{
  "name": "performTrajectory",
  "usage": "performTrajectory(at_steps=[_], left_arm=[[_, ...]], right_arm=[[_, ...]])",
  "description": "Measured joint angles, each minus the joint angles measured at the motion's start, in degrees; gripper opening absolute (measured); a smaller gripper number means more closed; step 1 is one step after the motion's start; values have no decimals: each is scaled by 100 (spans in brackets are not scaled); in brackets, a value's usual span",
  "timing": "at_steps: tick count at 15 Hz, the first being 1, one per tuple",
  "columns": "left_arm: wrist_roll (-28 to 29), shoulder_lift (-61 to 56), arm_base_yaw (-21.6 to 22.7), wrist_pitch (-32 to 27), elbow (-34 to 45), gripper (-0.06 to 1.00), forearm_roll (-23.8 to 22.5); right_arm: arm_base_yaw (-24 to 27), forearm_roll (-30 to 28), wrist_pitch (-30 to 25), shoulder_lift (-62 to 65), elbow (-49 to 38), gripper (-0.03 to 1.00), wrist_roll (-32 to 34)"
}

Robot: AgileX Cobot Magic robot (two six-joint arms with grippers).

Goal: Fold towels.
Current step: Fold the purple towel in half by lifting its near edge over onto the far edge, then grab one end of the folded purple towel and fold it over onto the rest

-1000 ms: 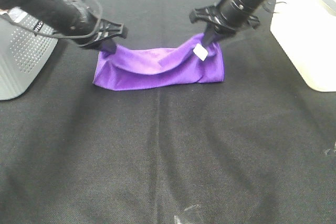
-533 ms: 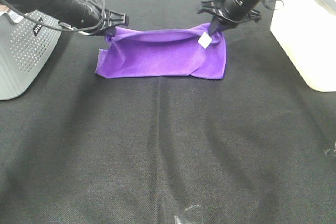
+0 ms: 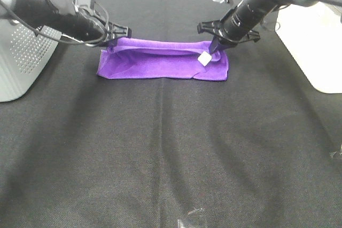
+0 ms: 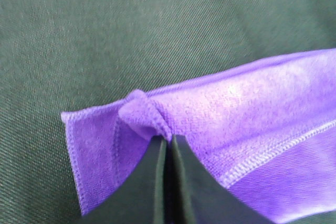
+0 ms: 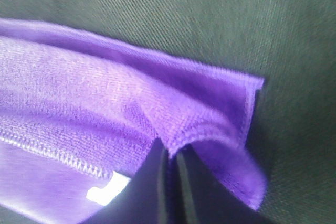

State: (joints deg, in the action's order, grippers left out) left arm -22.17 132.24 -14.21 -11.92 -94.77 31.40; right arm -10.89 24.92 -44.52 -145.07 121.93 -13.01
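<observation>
The purple towel (image 3: 160, 63) lies folded into a long band on the black table cloth (image 3: 171, 148), with its white tag (image 3: 204, 59) near its right end. My left gripper (image 3: 113, 41) is shut on the towel's far left corner, low over the table. My right gripper (image 3: 215, 46) is shut on the far right corner, just above the tag. In the left wrist view the shut fingers (image 4: 168, 156) pinch a bunched fold of towel (image 4: 220, 108). In the right wrist view the fingers (image 5: 170, 161) pinch the hemmed edge of the towel (image 5: 105, 98), with the tag (image 5: 107, 190) beside them.
A grey perforated basket (image 3: 21, 57) stands at the left edge, close to my left arm. A white bin (image 3: 312, 41) stands at the right edge beside my right arm. The black cloth stretches toward the front.
Both grippers carried the towel's held edge away to the far side and lowered it. The towel went from a raised, sagging drape to a flatter, narrower band.
</observation>
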Motion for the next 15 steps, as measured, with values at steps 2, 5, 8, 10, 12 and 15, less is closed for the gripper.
performTrajectory(at_steps=[2, 5, 8, 10, 12, 15], left_arm=[[0, 120, 0, 6, 0, 0, -6], [-17, 160, 0, 0, 0, 0, -11], [-11, 241, 0, -23, -6, 6, -40], [-11, 281, 0, -46, -6, 14, -46], [-11, 286, 40, -69, -6, 34, -46], [74, 286, 206, -143, -6, 66, -46]], right_arm=[[0, 34, 34, -109, 0, 3, -23], [0, 80, 52, -189, 0, 3, -23], [0, 223, 23, -264, 0, 3, -23], [0, 281, 11, -275, 11, 10, -23], [0, 327, -11, -275, 46, 29, -23], [0, 413, -74, -275, 52, 57, -23]])
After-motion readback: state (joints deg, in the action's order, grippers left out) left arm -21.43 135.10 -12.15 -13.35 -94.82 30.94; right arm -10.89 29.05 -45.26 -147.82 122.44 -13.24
